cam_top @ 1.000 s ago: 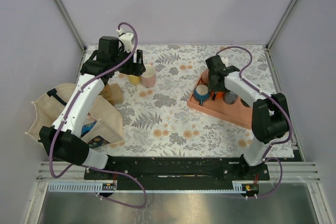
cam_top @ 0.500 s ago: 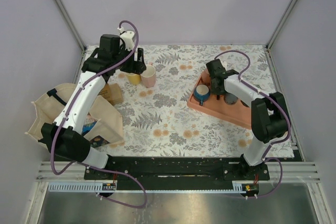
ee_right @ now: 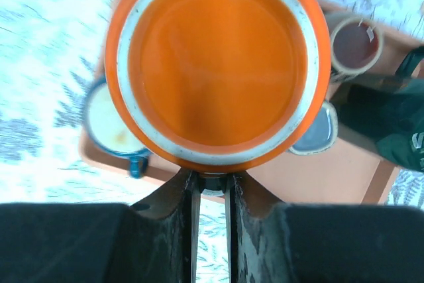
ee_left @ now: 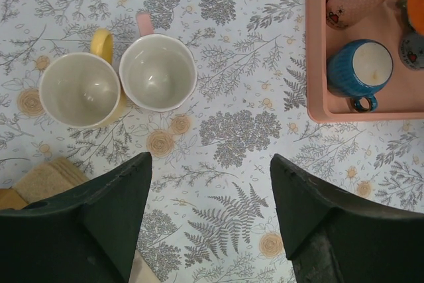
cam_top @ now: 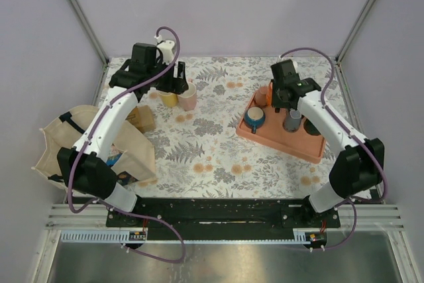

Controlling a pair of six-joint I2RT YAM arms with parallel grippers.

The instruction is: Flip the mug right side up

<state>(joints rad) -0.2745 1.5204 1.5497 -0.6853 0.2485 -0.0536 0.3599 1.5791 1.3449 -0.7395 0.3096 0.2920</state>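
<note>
The orange mug [ee_right: 215, 64] fills the right wrist view, its flat orange base with a pale ring facing the camera. My right gripper [ee_right: 211, 178] is shut on its handle and holds it above the pink tray [ee_right: 311, 177]. In the top view the mug [cam_top: 263, 95] sits beside the right gripper [cam_top: 281, 94] over the tray's far end [cam_top: 298, 144]. My left gripper [ee_left: 209, 164] is open and empty, high above the floral cloth, near the two upright mugs [cam_top: 173, 84].
A blue mug [ee_right: 109, 127], a grey upside-down mug [ee_right: 315, 130] and a pink mug upside down are on the tray. A yellow mug [ee_left: 79, 89] and a pink mug [ee_left: 158, 72] stand upright at far left. A cloth bag [cam_top: 66, 144] lies at the left edge.
My right arm has risen and swung toward the tray's far side, with the orange mug coming up in its jaws. My left gripper has shifted slightly to the right.
</note>
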